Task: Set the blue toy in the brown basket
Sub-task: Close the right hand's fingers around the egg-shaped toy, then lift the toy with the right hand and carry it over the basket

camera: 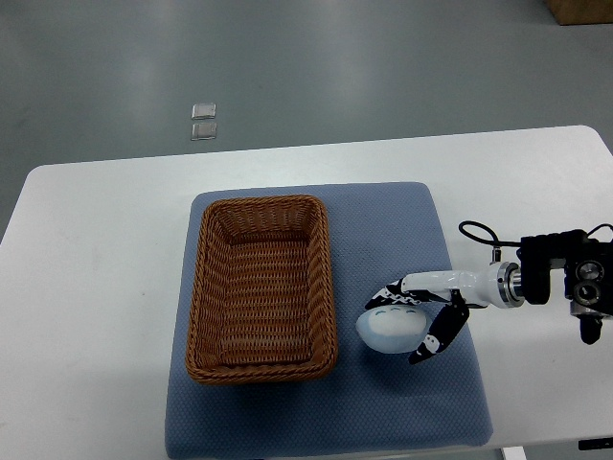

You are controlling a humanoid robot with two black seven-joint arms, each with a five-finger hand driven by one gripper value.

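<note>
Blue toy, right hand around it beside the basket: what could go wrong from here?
1. The right hand cups the rounded blue toy with fingers on two sides only; it may slip on lifting.
2. The brown basket has a raised wall next to the toy; a low carry could catch it and shove the basket across the blue mat.

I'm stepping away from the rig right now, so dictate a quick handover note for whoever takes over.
Right hand: fingers curled around the pale blue round plush toy, which sits on the blue-grey mat just right of the basket.
Left hand: not in view.
Brown woven wicker basket: rectangular, empty, on the mat's left part.
Done: the toy is grasped, or nearly so; not visibly lifted.
Left: lift the toy, carry it left over the rim, release it inside the basket.
</note>
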